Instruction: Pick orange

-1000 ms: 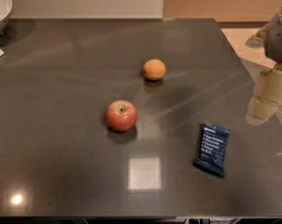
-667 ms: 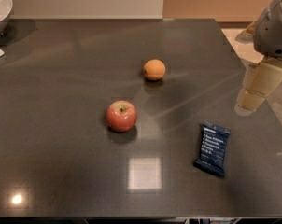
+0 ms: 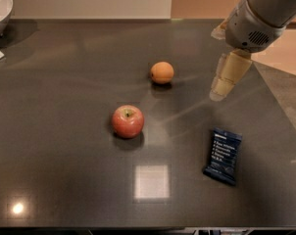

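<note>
The orange [image 3: 162, 72] is a small round matte orange fruit on the dark tabletop, a little right of centre and toward the back. My gripper [image 3: 219, 92] hangs from the arm that enters at the upper right. It is above the table, to the right of the orange and clear of it, with its beige fingertips pointing down. It holds nothing that I can see.
A red apple [image 3: 128, 121] with a stem dimple sits nearer the front, left of the orange. A dark blue snack packet [image 3: 222, 156] lies at the front right. A white bowl [image 3: 0, 9] stands at the far left corner. The table's right edge [image 3: 280, 106] runs diagonally.
The arm and gripper have moved left and further in over the table, toward the orange. The orange, apple and packet have not moved.
</note>
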